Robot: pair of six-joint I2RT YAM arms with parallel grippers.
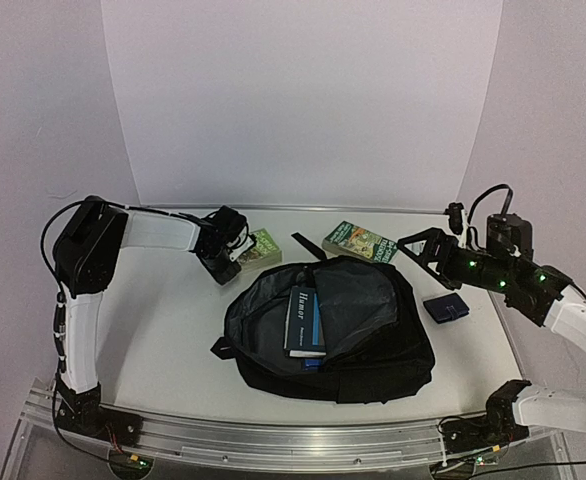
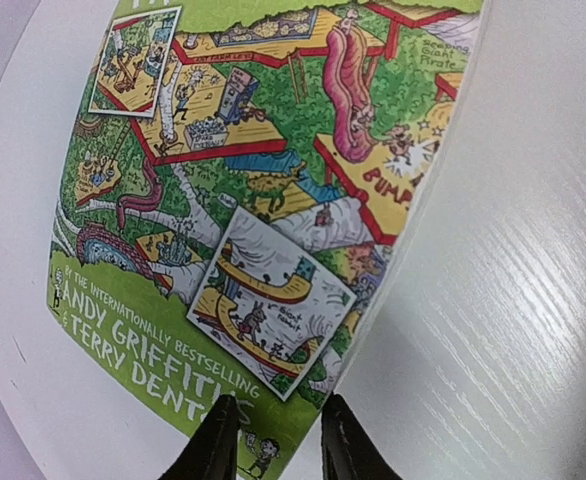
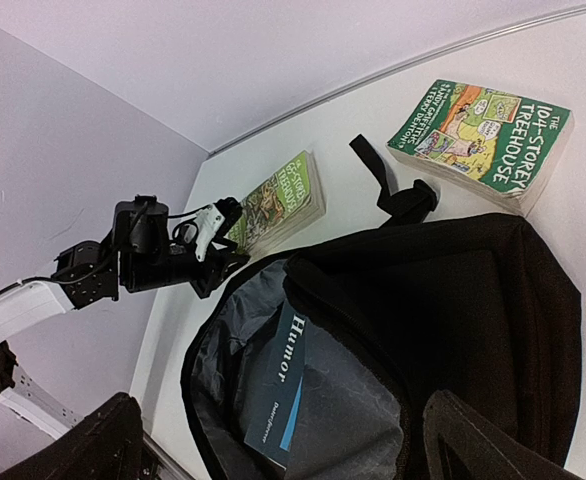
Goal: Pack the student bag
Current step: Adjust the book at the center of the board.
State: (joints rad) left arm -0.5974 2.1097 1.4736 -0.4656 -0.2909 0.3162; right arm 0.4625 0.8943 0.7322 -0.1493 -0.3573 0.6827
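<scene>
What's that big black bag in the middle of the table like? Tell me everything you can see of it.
The large soft black fabric backpack lies flat on the white table, roughly in the middle. Its main compartment is unzipped and gapes wide, showing grey lining. A dark blue book titled Humor lies in the opening with its cover showing. A black strap loop reaches from the bag's top toward the far edge.

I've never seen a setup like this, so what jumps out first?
The open black backpack in the middle of the table, with a dark blue book tucked inside. A green book lies behind it by the left gripper, and a second green book farther right.
</scene>
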